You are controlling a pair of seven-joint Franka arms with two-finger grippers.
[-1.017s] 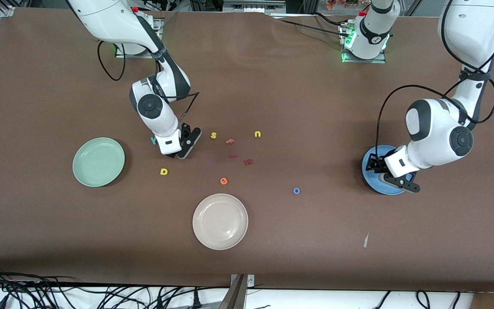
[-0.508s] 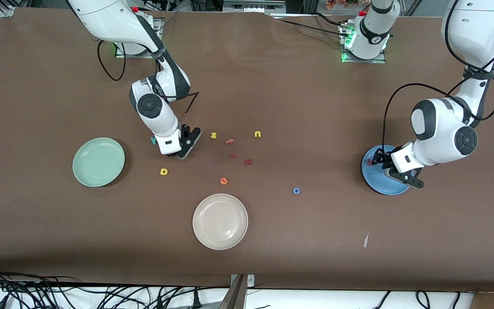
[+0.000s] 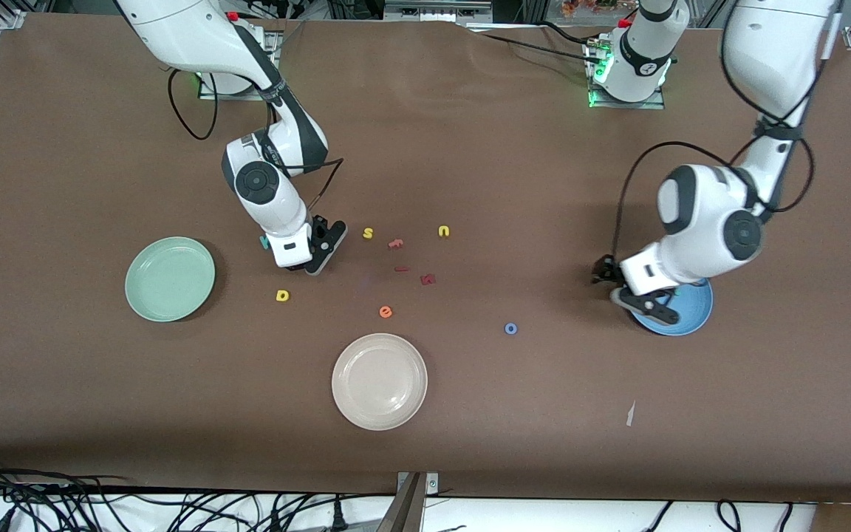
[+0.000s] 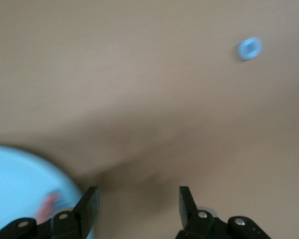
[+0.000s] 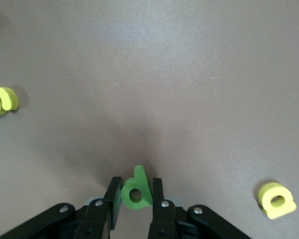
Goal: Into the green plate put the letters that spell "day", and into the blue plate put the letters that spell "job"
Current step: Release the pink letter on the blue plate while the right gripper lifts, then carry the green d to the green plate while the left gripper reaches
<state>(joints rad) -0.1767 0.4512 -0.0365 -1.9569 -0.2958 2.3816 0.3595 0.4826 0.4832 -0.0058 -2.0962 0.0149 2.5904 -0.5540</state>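
Observation:
My right gripper (image 5: pixel 135 183) is shut on the small green "d" (image 5: pixel 135 194), low over the table beside the teal "y" (image 3: pixel 264 240); in the front view that gripper (image 3: pixel 316 264) hides the "d". The yellow "a" (image 3: pixel 282 295) (image 5: pixel 276 200) lies nearer the camera, and the green plate (image 3: pixel 170 278) sits toward the right arm's end. My left gripper (image 3: pixel 621 290) (image 4: pixel 138 194) hangs open and holds nothing at the blue plate's (image 3: pixel 684 314) (image 4: pixel 20 184) rim. A blurred salmon-red letter (image 4: pixel 49 206) lies in that plate. The blue "o" (image 3: pixel 511 328) (image 4: pixel 249 48) lies on the table.
A yellow "s" (image 3: pixel 368 233) (image 5: pixel 2 101), a yellow "u" (image 3: pixel 444 231), small red letters (image 3: pixel 428 279) and an orange "e" (image 3: pixel 385 312) are scattered mid-table. A cream-white plate (image 3: pixel 379 380) sits nearer the camera. A paper scrap (image 3: pixel 629 414) lies near the front edge.
The left gripper opened and swung off the blue plate toward the table's middle, leaving the red letter in the plate. The right gripper closed on the green "d" without moving.

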